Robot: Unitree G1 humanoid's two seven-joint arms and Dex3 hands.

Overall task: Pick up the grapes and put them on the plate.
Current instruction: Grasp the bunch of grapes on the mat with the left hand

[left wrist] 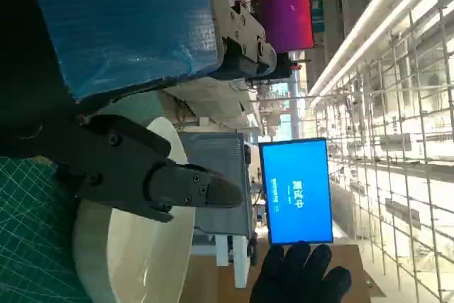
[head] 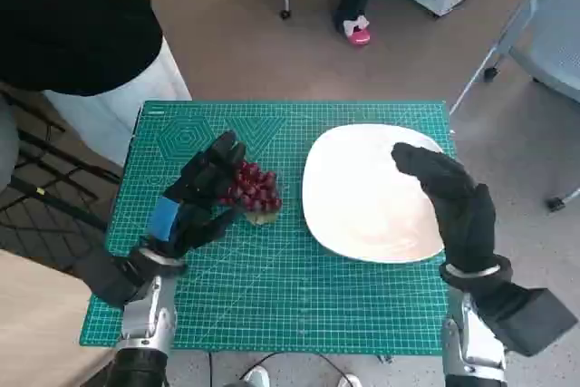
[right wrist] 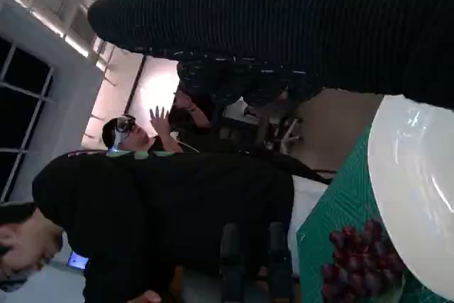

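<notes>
Smooth white plate (head: pixel 362 215), slight sheen, light glinting off its rim. The mat (head: pixel 272 287) is matt green, rubbery-looking, printed with fine pale grid lines. Grapes (head: pixel 254 188) are dark red with a soft gloss on each skin. Right hand (head: pixel 449 192) wears a black knitted glove, ribbed and dull. Left hand (head: pixel 204 192) is hard black plastic, its back wrapped in smooth blue tape (left wrist: pixel 120 26), faintly shiny.

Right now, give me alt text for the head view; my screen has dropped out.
The left hand is raised well above a bunch of red grapes on a green cutting mat, beside an empty white plate. The gloved right hand hovers over the plate's right side.
</notes>
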